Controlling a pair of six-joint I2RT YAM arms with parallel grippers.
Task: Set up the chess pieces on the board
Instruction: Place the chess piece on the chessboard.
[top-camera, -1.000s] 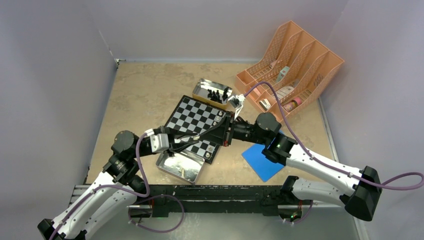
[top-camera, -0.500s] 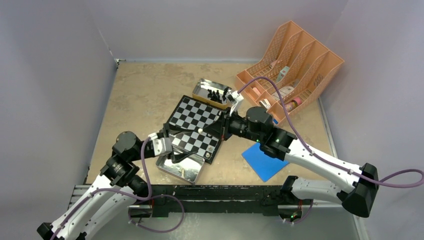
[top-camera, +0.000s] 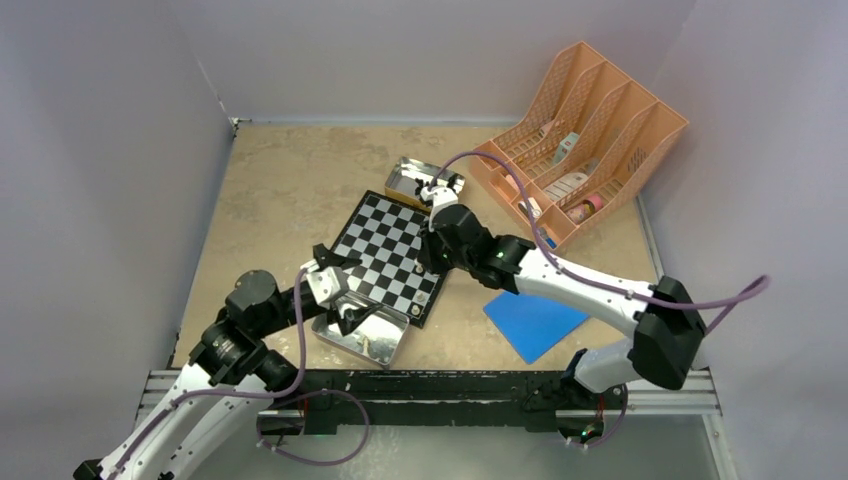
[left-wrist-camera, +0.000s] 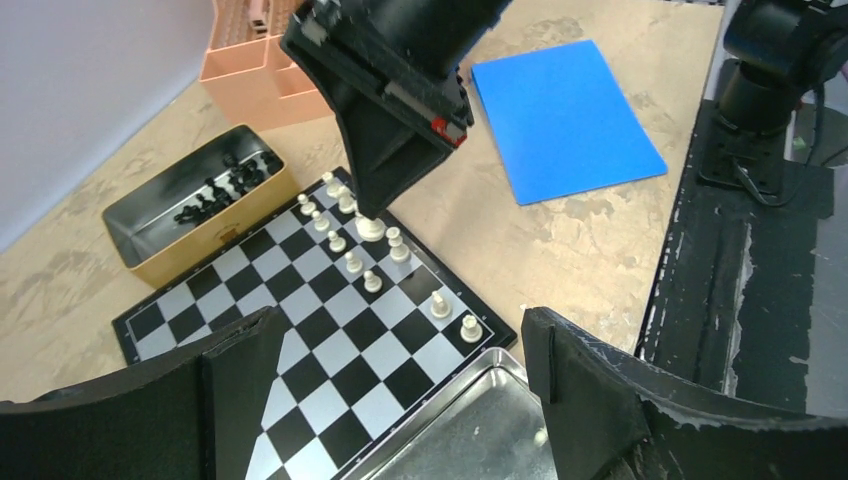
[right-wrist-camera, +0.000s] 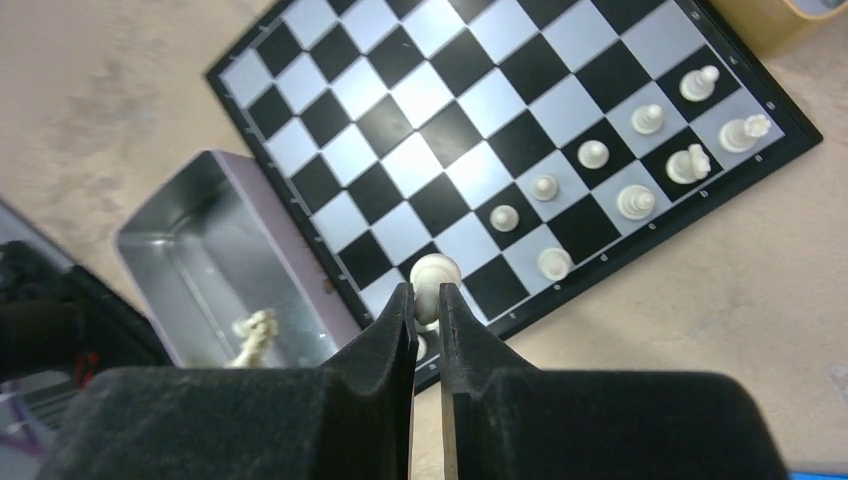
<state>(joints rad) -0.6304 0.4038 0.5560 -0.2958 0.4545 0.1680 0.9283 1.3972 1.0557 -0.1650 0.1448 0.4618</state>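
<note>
Pinching a cream-white piece between near-shut jaws, the right gripper hangs over the board by its edge rows of white pieces; the next move is judged to be lowering onto a vacant square and releasing, while the left gripper hovers spread wide and empty over the tin.

Right arm overhangs board right side; left squares free.

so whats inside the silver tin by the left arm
One or two cream-white chess pieces lie on the floor of the silver tin; the rest seen is bare metal. Part of it is covered by the jaws of the left gripper.
</note>
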